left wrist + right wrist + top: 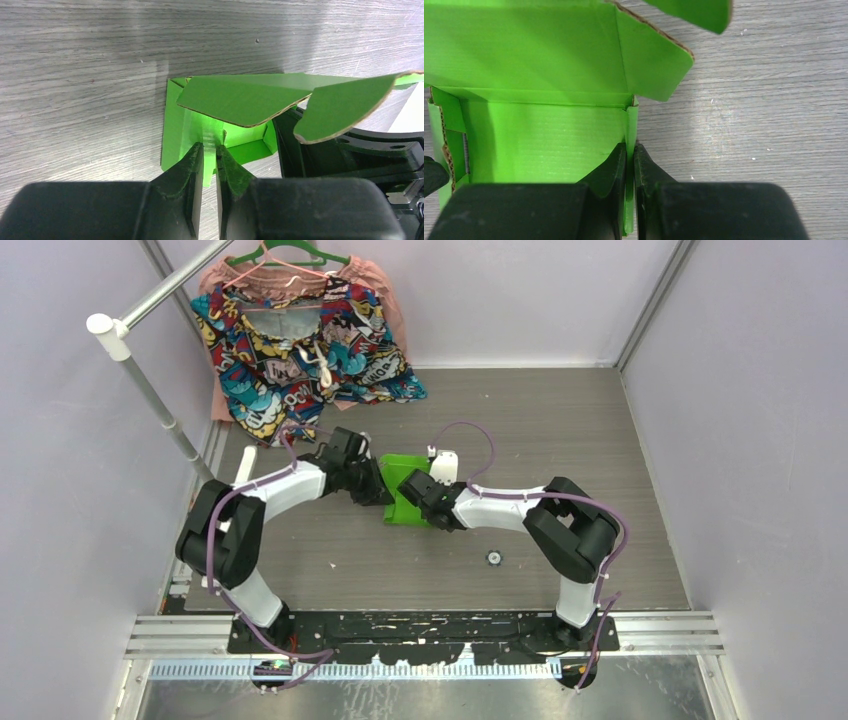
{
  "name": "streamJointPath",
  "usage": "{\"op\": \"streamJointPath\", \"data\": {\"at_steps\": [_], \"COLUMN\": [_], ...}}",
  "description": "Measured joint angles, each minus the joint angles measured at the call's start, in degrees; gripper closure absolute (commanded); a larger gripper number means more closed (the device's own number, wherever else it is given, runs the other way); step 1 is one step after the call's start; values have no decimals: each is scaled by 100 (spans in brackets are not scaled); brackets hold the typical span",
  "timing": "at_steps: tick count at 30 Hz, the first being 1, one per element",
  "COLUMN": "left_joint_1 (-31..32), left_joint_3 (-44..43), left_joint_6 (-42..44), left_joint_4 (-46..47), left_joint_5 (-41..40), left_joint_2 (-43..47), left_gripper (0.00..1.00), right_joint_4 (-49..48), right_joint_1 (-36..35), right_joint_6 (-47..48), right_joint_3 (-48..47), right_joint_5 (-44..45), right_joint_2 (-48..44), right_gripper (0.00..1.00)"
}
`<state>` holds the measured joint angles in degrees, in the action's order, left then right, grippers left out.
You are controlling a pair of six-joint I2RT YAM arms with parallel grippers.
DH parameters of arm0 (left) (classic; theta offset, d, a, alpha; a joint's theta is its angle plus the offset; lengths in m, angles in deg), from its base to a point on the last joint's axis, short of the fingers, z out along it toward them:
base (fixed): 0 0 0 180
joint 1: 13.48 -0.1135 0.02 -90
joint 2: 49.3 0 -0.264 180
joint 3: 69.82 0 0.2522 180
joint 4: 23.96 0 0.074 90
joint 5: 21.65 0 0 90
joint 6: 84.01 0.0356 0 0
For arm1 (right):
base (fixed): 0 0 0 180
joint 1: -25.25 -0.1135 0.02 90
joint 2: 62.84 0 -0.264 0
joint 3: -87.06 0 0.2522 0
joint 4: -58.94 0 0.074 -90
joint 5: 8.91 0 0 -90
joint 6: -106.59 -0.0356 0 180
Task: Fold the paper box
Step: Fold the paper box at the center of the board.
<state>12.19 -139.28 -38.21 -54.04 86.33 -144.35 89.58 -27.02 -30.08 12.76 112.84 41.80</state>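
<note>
The grey worktop [600,440] has a patterned garment [300,350] at its far left corner, and the half-folded paper box [402,502] sits near its middle with flaps raised. The left gripper [210,147] is almost closed, at one thin box wall. The right gripper [630,147] pinches a wall edge on the other side.

Far-left corner of the grey wood-grain worktop [560,420]: I see a comic-print garment [300,350] on a green hanger [290,254], with a pink garment [215,278] behind it. A white-capped rail [150,300] slants beside them. Small dark round item [493,558] lies toward the near edge, well apart.
</note>
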Motion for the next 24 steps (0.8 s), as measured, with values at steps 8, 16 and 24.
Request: {"op": "streamJointPath", "data": {"at_steps": [8,16,24], "left_joint_1": [22,245,525], "left_joint_3": [0,-356,-793], "left_joint_6": [15,221,463], "left_joint_4": [-7,-509,-1180], "left_joint_5": [-33,-452,-1019], "left_joint_2": [-24,-76,-146], "left_gripper": [84,85,85], "right_joint_4": [-9,-37,-144], "right_joint_1": [7,11,15], "right_joint_6": [2,0,-4], "right_joint_3": [0,2,9], "right_joint_5": [-13,-31,-55], "right_joint_2": [0,4,24], "right_gripper": [99,99,99]}}
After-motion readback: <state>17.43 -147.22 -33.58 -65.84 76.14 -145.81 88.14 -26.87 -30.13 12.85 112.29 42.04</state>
